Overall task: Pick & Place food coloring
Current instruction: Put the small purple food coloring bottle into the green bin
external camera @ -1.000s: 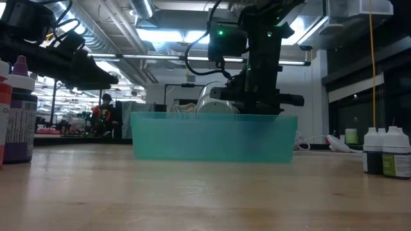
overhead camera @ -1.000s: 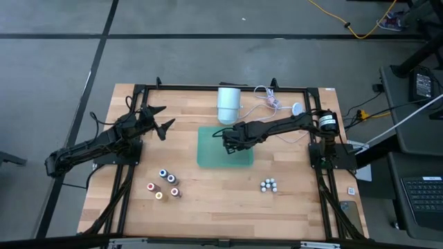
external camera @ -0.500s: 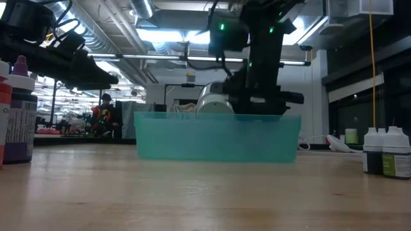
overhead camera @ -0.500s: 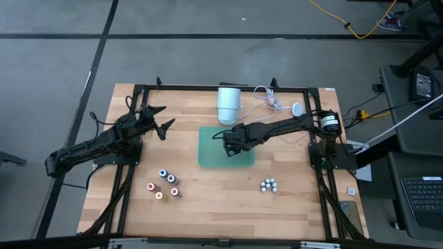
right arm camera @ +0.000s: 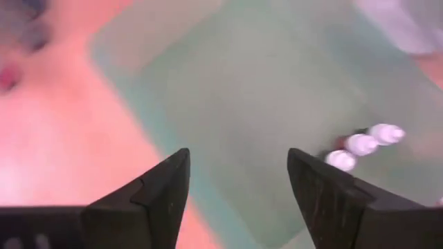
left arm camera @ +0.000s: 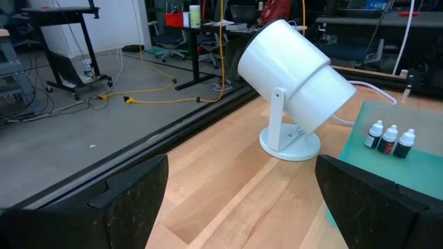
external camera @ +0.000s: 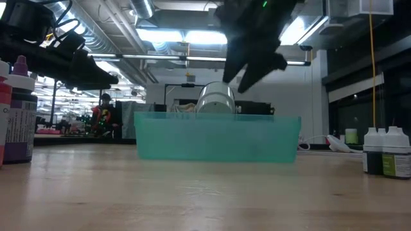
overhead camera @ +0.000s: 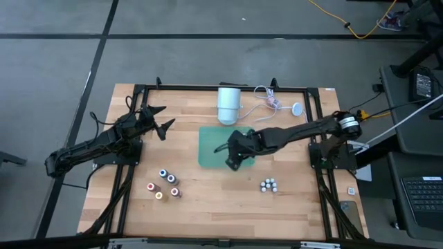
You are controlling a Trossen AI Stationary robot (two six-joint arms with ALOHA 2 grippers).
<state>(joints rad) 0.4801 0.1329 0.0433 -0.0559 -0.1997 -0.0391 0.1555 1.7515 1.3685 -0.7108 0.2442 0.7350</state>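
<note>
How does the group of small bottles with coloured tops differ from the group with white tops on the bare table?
The coloured-top bottles stand toward the table's left side; the white-top bottles stand toward its right. The coloured-top bottles have tops of several colours; the white-top bottles all have white tops. The coloured group is spread looser, the white group packed tight. Both stand upright on the wooden table, outside the green tray.

no readable text, brand, number or sign anywhere. the small dark bottle with a printed label [external camera: 19,125] at the near edge of the low view shows only broken letter fragments, not legible. the white-capped bottles [external camera: 385,154] opposite carry labels too small to read.
</note>
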